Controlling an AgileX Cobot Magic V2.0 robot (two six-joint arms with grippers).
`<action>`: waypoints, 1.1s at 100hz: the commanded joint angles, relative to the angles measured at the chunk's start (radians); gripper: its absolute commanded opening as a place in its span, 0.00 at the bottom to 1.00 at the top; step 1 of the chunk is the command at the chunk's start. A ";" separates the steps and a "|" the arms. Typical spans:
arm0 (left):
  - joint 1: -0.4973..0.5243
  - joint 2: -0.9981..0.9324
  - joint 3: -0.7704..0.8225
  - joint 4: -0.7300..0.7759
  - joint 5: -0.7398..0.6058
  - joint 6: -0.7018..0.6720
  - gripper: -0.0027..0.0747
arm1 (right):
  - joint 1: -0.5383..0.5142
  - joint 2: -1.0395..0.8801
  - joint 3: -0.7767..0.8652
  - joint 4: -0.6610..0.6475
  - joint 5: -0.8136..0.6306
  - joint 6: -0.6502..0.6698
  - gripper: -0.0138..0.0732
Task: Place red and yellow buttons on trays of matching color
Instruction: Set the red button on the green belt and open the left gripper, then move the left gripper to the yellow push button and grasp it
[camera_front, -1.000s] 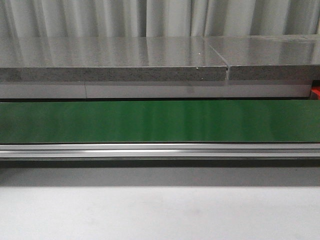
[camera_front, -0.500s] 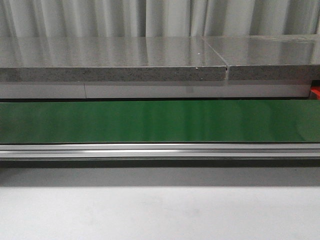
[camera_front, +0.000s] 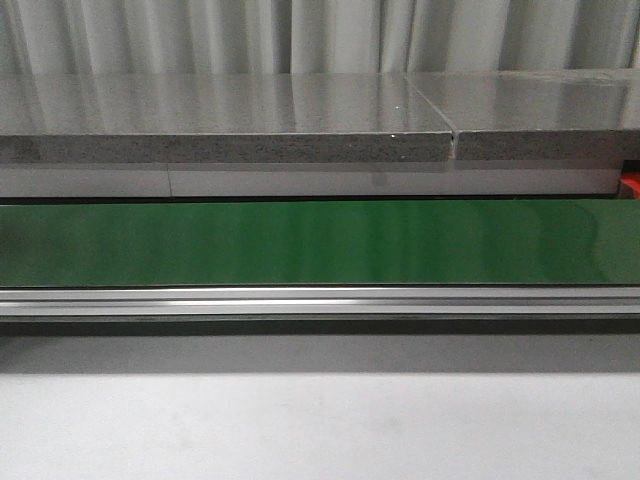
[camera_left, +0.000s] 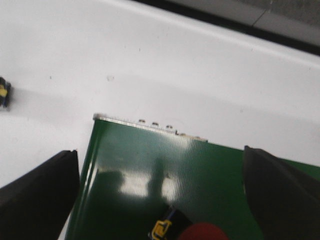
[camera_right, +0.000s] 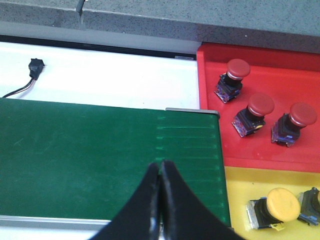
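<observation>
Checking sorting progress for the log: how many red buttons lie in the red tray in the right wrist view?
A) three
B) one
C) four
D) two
A: the red tray holds three red buttons, one nearest the grey ledge, one in the middle and one at the picture's edge, each lying apart from the others; the yellow-capped button is in the yellow tray.

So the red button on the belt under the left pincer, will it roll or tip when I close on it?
Probably apt to tip: the red button looks top-heavy, a wide domed cap on a narrower dark body, like those standing upright in the red tray. The rounded cap could roll or slip from the fingers, and the glossy green belt may let it slide. It seems rigid.
</observation>
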 joint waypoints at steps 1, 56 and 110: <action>0.014 -0.035 -0.064 -0.022 -0.060 0.002 0.87 | 0.003 -0.010 -0.028 -0.002 -0.063 -0.011 0.08; 0.237 0.215 -0.111 -0.030 -0.126 -0.011 0.84 | 0.003 -0.010 -0.028 -0.002 -0.063 -0.011 0.08; 0.267 0.485 -0.382 -0.023 -0.118 -0.011 0.84 | 0.003 -0.010 -0.028 -0.002 -0.063 -0.011 0.08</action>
